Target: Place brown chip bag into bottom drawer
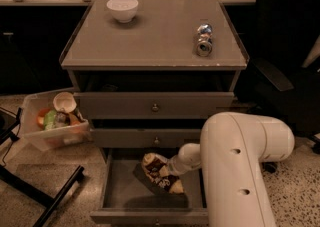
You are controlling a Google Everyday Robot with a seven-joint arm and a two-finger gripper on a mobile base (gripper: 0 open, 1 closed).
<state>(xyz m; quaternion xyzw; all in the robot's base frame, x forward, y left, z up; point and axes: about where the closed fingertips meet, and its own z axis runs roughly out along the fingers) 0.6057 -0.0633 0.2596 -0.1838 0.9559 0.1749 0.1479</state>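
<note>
Brown chip bag (159, 173) touches hand (173, 167) inside bottom drawer (117, 193).

Bulky cream-white arm (240, 171), two dark round holes — slim hand (174, 167) above bottom drawer (120, 193)

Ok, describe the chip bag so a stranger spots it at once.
Start at the grey cabinet and go down to its open bottom drawer. The bag is there, at the robot's hand. It is crumpled brown foil; the bowl and can are up top.

Crinkled foil chip bag (159, 178); matt bottom drawer (121, 192); tool (172, 170) at bag
</note>
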